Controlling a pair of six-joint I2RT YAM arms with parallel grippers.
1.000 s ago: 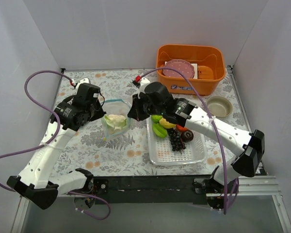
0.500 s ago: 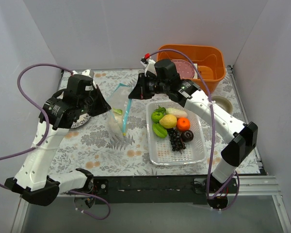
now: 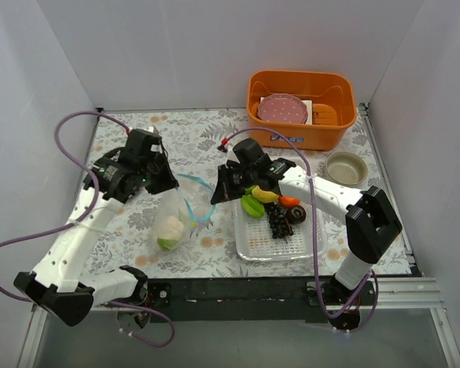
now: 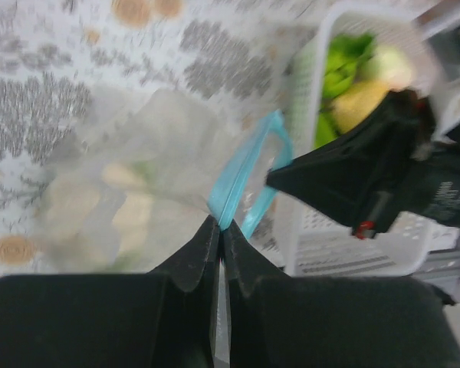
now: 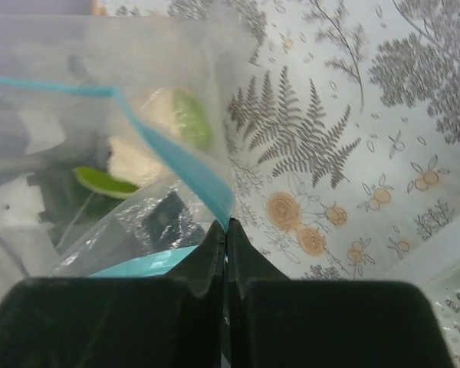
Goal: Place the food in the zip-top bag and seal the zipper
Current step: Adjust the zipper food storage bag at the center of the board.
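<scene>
The clear zip-top bag [image 3: 173, 221] hangs between my two grippers over the flowered table, its light blue zipper [image 3: 193, 195] at the top. The white-green cabbage [image 3: 169, 232] lies in its bottom. My left gripper [image 3: 169, 186] is shut on the left end of the zipper [image 4: 234, 193]. My right gripper [image 3: 217, 194] is shut on the right end of the zipper [image 5: 190, 178]; the cabbage [image 5: 162, 129] shows through the plastic. Green pepper [image 3: 252, 205], lemon [image 3: 265, 195], orange [image 3: 289, 202], dark grapes [image 3: 279, 222] and plum [image 3: 297, 214] lie in the clear perforated tray [image 3: 284, 244].
An orange bin [image 3: 300, 108] with a pink plate [image 3: 283, 108] stands at the back right. A small beige bowl [image 3: 346, 168] sits right of the tray. The tray stands close to the right of the bag.
The right gripper has come down with the bag. The bag now hangs lower, its mouth stretched between the grippers, and the right arm lies over the tray.
</scene>
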